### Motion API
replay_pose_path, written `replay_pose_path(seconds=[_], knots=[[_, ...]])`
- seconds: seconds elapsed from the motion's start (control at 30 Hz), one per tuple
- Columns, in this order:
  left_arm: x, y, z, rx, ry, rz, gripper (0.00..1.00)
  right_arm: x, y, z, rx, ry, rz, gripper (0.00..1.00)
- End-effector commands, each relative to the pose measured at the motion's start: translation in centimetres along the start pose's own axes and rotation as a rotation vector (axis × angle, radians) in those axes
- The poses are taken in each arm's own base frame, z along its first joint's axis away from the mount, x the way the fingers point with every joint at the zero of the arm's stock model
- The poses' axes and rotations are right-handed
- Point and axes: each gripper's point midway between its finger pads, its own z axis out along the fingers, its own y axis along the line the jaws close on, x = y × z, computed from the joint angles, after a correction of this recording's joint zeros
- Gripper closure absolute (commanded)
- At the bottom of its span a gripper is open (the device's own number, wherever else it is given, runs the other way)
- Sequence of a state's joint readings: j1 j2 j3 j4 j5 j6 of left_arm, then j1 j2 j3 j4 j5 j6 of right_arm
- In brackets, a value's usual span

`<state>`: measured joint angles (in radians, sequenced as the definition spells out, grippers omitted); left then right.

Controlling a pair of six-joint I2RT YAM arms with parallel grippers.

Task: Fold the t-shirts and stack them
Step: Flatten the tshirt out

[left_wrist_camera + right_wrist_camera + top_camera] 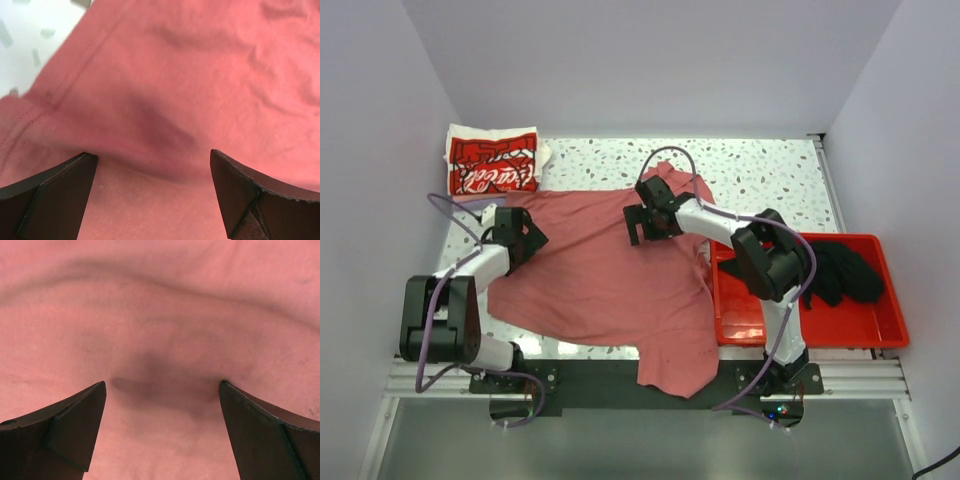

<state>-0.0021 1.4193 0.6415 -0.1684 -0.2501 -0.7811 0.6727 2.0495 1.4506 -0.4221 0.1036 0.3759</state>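
Observation:
A dusty-red t-shirt lies spread over the table, one end hanging over the near edge. My left gripper is open, its tips pressed down on the shirt's left part. My right gripper is open, tips down on the shirt's upper middle. A folded white shirt with red Coca-Cola print sits at the far left. A black shirt lies bunched in the red bin.
The red plastic bin stands at the right, next to the right arm. The speckled tabletop shows at the back right. White walls enclose the table on three sides.

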Motion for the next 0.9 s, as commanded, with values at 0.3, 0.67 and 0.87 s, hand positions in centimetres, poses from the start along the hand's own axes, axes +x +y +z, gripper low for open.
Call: replay_pose_path(seconds=[0.3, 0.67, 0.87], knots=[[-4.7, -3.6, 4.3, -0.020, -0.035, 0.009, 0.00, -7.6, -2.4, 5.4, -0.074, -0.035, 0.010, 0.01], [-6.0, -5.0, 1.9, 0.048, -0.025, -0.007, 0.00, -12.0, -1.6, -0.7, -0.133, -0.180, -0.003, 0.01], [-6.4, 0.4, -4.5, -0.095, -0.141, -0.161, 0.00, -12.4, -0.7, -7.4, -0.221, -0.294, -0.047, 0.01]])
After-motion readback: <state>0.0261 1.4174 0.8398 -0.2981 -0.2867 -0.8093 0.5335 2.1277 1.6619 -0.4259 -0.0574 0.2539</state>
